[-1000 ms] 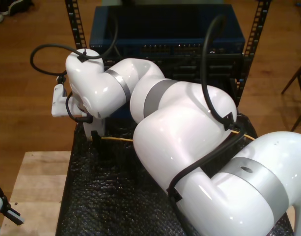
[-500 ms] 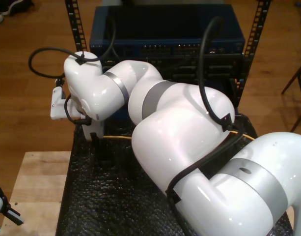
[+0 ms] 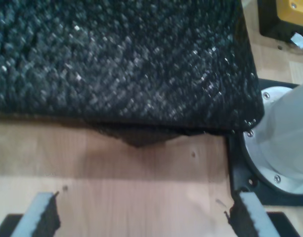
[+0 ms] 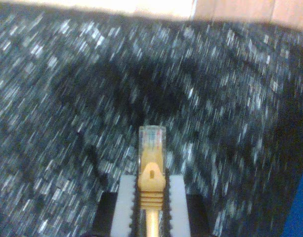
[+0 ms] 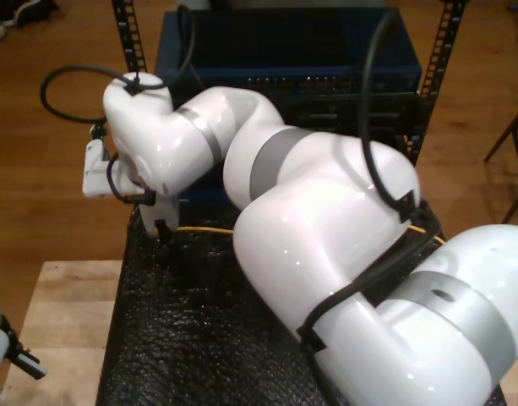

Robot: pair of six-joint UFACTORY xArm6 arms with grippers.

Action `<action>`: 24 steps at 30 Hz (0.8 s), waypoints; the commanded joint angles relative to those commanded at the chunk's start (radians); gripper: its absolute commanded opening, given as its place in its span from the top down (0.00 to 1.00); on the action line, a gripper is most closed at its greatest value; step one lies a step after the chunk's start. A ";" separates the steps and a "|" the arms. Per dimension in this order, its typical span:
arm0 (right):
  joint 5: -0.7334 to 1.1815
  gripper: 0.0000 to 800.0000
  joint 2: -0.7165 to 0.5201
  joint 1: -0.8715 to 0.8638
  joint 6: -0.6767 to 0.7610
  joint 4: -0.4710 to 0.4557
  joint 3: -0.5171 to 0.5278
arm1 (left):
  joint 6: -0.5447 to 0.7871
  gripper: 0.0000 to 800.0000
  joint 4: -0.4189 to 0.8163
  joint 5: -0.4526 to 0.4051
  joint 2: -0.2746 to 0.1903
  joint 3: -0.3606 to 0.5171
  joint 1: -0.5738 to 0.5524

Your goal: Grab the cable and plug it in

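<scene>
First wrist view: my first end effector (image 3: 141, 219) is open – its padded fingers (image 3: 42, 217) spread wide above the bare wooden worktop (image 3: 131, 187), beside the black mat (image 3: 116, 59).

Second wrist view: my second end effector (image 4: 150, 202) is clamped on the cable (image 4: 151, 173), clear plug protruding over the mat.

Exterior view: the cable (image 5: 204, 228) runs across the mat (image 5: 174, 338) – the blue rack unit (image 5: 284, 51) stands behind.

My first gripper (image 3: 141, 219) hangs with its pads (image 3: 42, 217) spread wide over bare wooden table (image 3: 116, 182). Ahead there's the black bubbly mat (image 3: 116, 59), one edge drooping over the wood, plus a round grey arm base (image 3: 284, 143) beside it.
</scene>
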 joint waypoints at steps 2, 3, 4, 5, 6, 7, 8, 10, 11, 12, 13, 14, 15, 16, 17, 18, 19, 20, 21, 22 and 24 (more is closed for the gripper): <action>0.048 1.00 -0.032 -0.003 -0.002 0.000 0.003 | -0.008 0.00 -0.021 0.002 -0.002 -0.003 -0.012; 0.066 1.00 -0.049 -0.003 -0.003 0.000 0.006 | -0.009 0.00 -0.032 0.005 -0.002 -0.006 -0.017; 0.081 1.00 -0.066 -0.003 -0.003 0.000 0.015 | -0.012 0.00 -0.043 0.006 -0.002 -0.009 -0.023; 0.089 1.00 -0.091 -0.005 -0.003 0.002 0.034 | -0.012 0.00 -0.054 0.014 -0.003 -0.012 -0.031; 0.091 1.00 -0.118 -0.006 -0.003 0.002 0.055 | -0.014 0.00 -0.068 0.025 -0.005 -0.015 -0.040; 0.087 1.00 -0.146 -0.009 -0.003 0.002 0.081 | -0.015 0.00 -0.084 0.037 -0.005 -0.018 -0.051; 0.084 1.00 -0.175 -0.015 -0.003 0.002 0.104 | -0.018 0.00 -0.100 0.048 -0.006 -0.026 -0.061; 0.084 1.00 -0.221 -0.034 -0.003 0.006 0.137 | -0.034 0.00 -0.129 0.074 -0.006 -0.043 -0.075; 0.084 1.00 -0.238 -0.038 -0.003 0.006 0.146 | -0.044 0.00 -0.141 0.084 -0.005 -0.051 -0.083; 0.086 1.00 -0.256 -0.040 -0.005 0.008 0.153 | -0.055 0.00 -0.152 0.097 -0.005 -0.057 -0.087; 0.086 1.00 -0.272 -0.041 -0.005 0.012 0.161 | -0.068 0.00 -0.161 0.106 -0.006 -0.064 -0.097; 0.087 1.00 -0.288 -0.044 -0.006 0.018 0.176 | -0.078 0.00 -0.170 0.112 -0.006 -0.069 -0.107; 0.087 1.00 -0.310 -0.051 -0.008 0.025 0.196 | -0.087 0.00 -0.181 0.117 -0.006 -0.074 -0.118; 0.086 1.00 -0.336 -0.063 -0.012 0.029 0.221 | -0.097 0.00 -0.190 0.120 -0.008 -0.075 -0.129; 0.086 1.00 -0.362 -0.080 -0.018 0.035 0.244 | -0.104 0.00 -0.198 0.121 -0.008 -0.075 -0.138; 0.086 1.00 -0.388 -0.094 -0.025 0.044 0.264 | -0.112 0.00 -0.203 0.121 -0.009 -0.078 -0.146; 0.086 1.00 -0.410 -0.109 -0.032 0.057 0.278 | -0.121 0.00 -0.204 0.121 -0.011 -0.083 -0.153; 0.086 1.00 -0.430 -0.123 -0.043 0.072 0.290 | -0.130 0.00 -0.204 0.123 -0.011 -0.086 -0.164; 0.086 1.00 -0.446 -0.137 -0.057 0.089 0.302 | -0.141 0.00 -0.204 0.123 -0.012 -0.087 -0.176; 0.087 1.00 -0.465 -0.152 -0.075 0.104 0.315 | -0.155 0.00 -0.204 0.123 -0.017 -0.089 -0.192; 0.087 1.00 -0.505 -0.181 -0.112 0.133 0.342 | -0.186 0.00 -0.210 0.123 -0.032 -0.104 -0.229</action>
